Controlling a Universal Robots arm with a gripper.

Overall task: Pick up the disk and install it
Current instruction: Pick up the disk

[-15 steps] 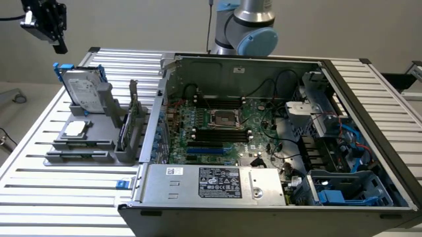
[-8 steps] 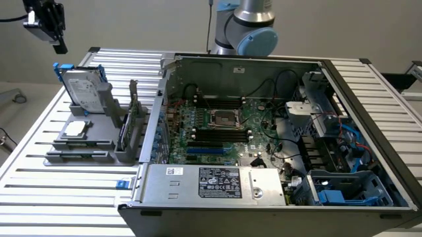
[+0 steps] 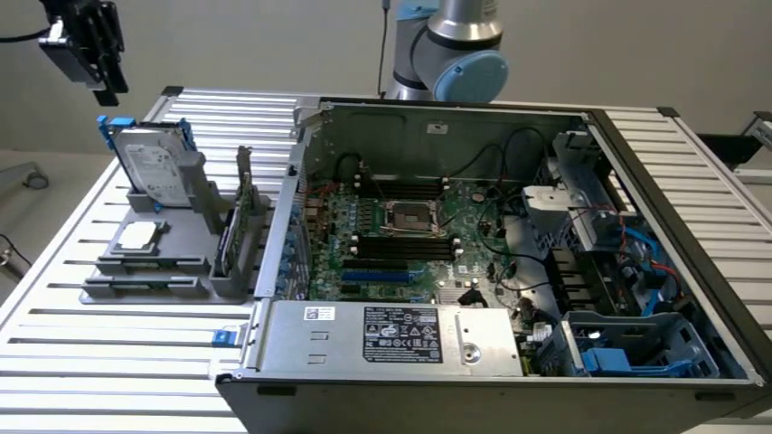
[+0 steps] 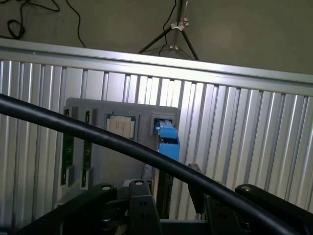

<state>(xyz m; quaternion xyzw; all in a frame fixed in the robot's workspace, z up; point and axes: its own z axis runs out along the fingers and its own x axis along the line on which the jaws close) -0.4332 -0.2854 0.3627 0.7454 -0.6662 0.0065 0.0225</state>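
In the exterior view the gripper [image 3: 103, 80] hangs above the disk [image 3: 157, 167], only a short way from it; the disk stands upright in the grey holder [image 3: 151, 271] on the table. In the wrist view the fingers [image 4: 142, 208] seem spread and empty, and the disk's blue bracket [image 4: 167, 139] lies beyond the gap between them.

Clearance around the disk [image 3: 155, 167]
Open air above; upright card [image 3: 246, 185] and case wall [image 3: 293, 181] crowd the exterior view's right.

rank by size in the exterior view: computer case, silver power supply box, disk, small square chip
1. computer case
2. silver power supply box
3. disk
4. small square chip
The box sits nearer the camera than the disk, but the gap looks clear.
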